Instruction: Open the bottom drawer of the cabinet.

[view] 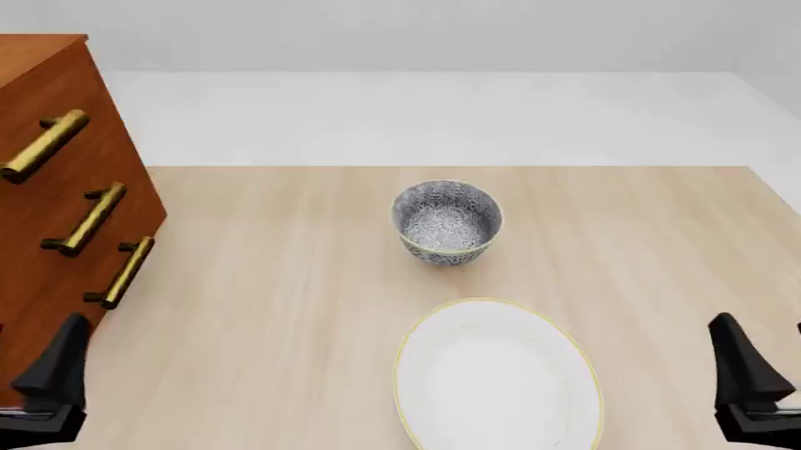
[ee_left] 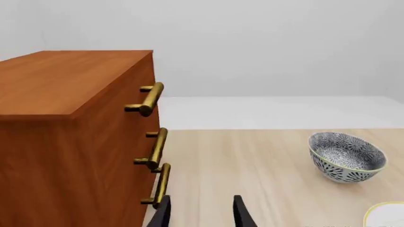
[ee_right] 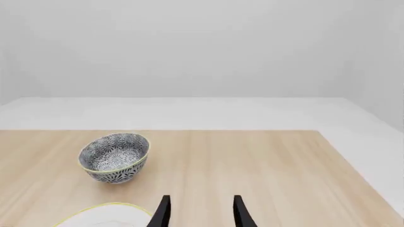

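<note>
Two end effectors apart, empty | left end effector (ee_left: 200, 213) near bottom drawer (ee_left: 142, 189) (ready for handle) | right end effector (ee_right: 198, 211) idle

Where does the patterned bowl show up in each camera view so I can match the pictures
Front view: the patterned bowl sits mid-table, just beyond the white plate.
Left wrist view: bowl at, apart from the cabinet.
Right wrist view: bowl at.
Shared landmark: the plate's yellow rim, beside the bowl in all three.
</note>
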Robot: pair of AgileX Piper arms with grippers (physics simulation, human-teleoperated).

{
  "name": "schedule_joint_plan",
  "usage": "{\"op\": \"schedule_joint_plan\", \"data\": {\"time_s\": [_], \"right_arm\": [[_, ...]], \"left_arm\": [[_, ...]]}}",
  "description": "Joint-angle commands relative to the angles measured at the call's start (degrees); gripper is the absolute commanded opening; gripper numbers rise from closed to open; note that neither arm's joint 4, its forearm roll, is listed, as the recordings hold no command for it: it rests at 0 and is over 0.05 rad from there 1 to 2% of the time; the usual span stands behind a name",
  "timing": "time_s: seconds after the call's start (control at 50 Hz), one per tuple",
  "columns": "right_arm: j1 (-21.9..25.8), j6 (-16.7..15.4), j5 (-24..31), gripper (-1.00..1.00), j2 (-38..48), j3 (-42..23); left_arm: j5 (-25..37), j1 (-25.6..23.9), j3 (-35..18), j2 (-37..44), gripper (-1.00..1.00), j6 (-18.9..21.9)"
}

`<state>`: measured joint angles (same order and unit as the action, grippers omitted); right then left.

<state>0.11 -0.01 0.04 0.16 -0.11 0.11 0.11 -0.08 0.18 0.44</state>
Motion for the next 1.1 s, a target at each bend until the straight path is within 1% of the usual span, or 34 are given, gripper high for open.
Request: {"op": "schedule_joint_plan", "data": {"time_s": [0.02, 0.06, 0.26, 0.32, 0.34, 0.36, 0.42, 0.44, 0.54, 0.6, 0.64, 0.68, 0.7, 0.74, 0.76, 0.8, 0.84, 0.88, 0.9, 0.92, 0.94, 0.96, 0.98, 1.0, 1.02, 1.04, 1.06, 1.08, 1.1], "right_arm": [[0.2, -0.9, -0.7, 1.0, 0.5, 0.1], [0.3, -0.9, -0.9, 1.0, 0.8, 0.1], [0.2, -1.0, -1.6, 1.0, 1.6, 0.1], [0.2, -1.0, -1.2, 1.0, 1.2, 0.1], [0.1, -1.1, -1.2, 1.0, 1.1, 0.1], [0.1, -1.0, -1.1, 1.0, 1.0, 0.1], [0.0, -1.0, -0.6, 1.0, 0.3, 0.0], [-0.1, -0.9, -0.6, 1.0, 0.2, 0.0], [0.0, -0.9, -0.7, 1.0, 0.0, 0.0], [0.1, -0.8, -0.9, 1.0, -0.1, -0.2], [0.2, -0.9, -1.0, 1.0, -0.1, -0.2], [0.1, -0.7, -1.2, 1.0, -0.1, -0.2], [0.0, -0.6, -1.3, 1.0, -0.1, -0.2], [0.1, -0.4, -1.3, 1.0, -0.1, -0.2], [0.2, -0.5, -1.3, 1.0, -0.1, -0.2], [0.2, -0.3, -1.4, 1.0, -0.1, -0.2], [0.2, -0.3, -1.4, 1.0, -0.1, -0.2], [0.3, -0.2, -1.5, 1.0, -0.1, -0.3], [0.2, -0.1, -1.5, 1.0, -0.1, -0.3], [0.2, -0.1, -1.6, 1.0, -0.1, -0.3], [0.2, -0.1, -1.6, 1.0, -0.1, -0.4], [0.1, -0.1, -1.6, 1.0, -0.1, -0.4], [0.1, 0.0, -1.7, 1.0, -0.1, -0.5], [0.1, 0.0, -1.7, 1.0, -0.1, -0.5], [0.1, 0.0, -1.7, 1.0, -0.1, -0.5], [0.0, 0.1, -1.7, 1.0, -0.1, -0.5], [-0.1, 0.2, -1.8, 1.0, -0.1, -0.5], [-0.1, 0.2, -1.8, 1.0, -0.1, -0.5], [-0.2, 0.2, -1.8, 1.0, -0.1, -0.5]], "left_arm": [[-0.8, -0.7, 0.0, 0.8, 1.0, 1.3], [-1.9, -0.4, 0.1, 2.5, 1.0, 1.3], [-4.1, -1.1, 0.0, 5.0, 1.0, 3.1], [-4.8, -2.0, 0.1, 6.0, 1.0, 4.6], [-5.1, -2.4, 0.1, 6.3, 1.0, 5.9], [-5.5, -2.7, 0.1, 6.9, 1.0, 5.7], [-6.7, -2.5, 0.1, 8.6, 1.0, 7.8], [-7.5, -3.1, 0.1, 10.0, 1.0, 7.9], [-8.9, -5.6, 0.1, 13.3, 1.0, 13.0], [-9.1, -5.3, 0.1, 14.1, 1.0, 14.9], [-10.2, -5.8, 0.1, 16.1, 1.0, 17.7], [-11.6, -5.6, 0.1, 18.2, 1.0, 19.1], [-12.7, -6.2, 0.1, 19.8, 1.0, 20.9], [-13.9, -5.9, 0.1, 21.5, 1.0, 22.9], [-13.8, -5.8, 0.1, 21.7, 1.0, 23.0], [-13.1, -5.2, 0.1, 21.6, 1.0, 25.1], [-13.2, -5.3, 0.1, 22.2, 1.0, 26.0], [-14.5, -4.8, 0.1, 24.1, 1.0, 28.2], [-16.0, -3.9, 0.1, 26.1, 1.0, 28.1], [-16.2, -4.6, 0.1, 26.2, 1.0, 28.2], [-17.4, -5.0, 0.1, 27.6, 1.0, 30.9], [-20.4, -5.5, 0.1, 31.3, 1.0, 31.3], [-20.8, -4.9, 0.1, 31.9, 1.0, 29.2], [-21.9, -4.9, 0.1, 33.1, 1.0, 30.2], [-24.4, -5.1, 0.1, 36.4, 1.0, 31.8], [-24.5, -5.0, 0.1, 36.4, 1.0, 31.0], [-26.1, -4.3, 0.1, 38.8, 1.0, 30.3], [-26.6, -4.5, 0.1, 39.4, 1.0, 30.7], [-28.8, -4.6, 0.1, 42.1, 1.0, 32.9]]}}
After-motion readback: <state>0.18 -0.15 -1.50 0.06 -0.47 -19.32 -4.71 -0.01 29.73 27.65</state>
